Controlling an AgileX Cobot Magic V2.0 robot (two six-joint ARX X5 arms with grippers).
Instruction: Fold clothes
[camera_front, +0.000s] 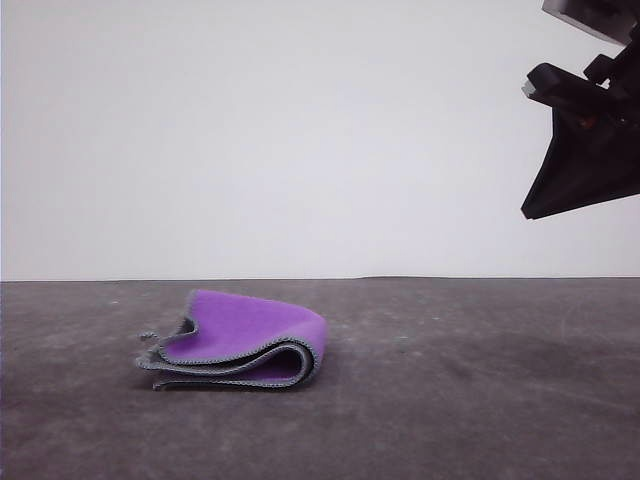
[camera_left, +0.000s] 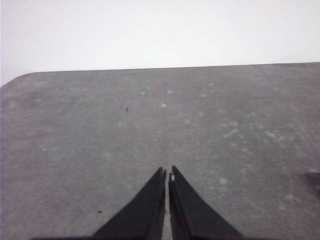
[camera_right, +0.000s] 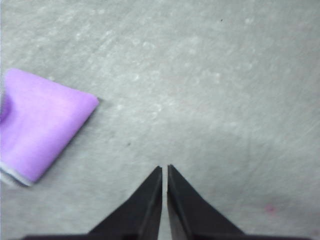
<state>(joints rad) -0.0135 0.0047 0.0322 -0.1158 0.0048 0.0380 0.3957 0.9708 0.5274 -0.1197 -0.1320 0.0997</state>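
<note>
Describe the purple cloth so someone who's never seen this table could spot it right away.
On the dark grey table, look left of centre. There lies a small folded purple cloth with a grey stitched hem, layers stacked. It is the one bright, soft thing on the table.

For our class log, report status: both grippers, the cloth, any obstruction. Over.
Left gripper shut, empty, over bare table. Right gripper shut, empty, raised off to the right of the cloth. Cloth folded, purple face out, lying free. Nothing obstructing.

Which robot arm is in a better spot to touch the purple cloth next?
Probably the right. The folded purple cloth lies on the table in the right wrist view, ahead of the shut right tool. Ahead of the shut left tool there is bare table.
</note>
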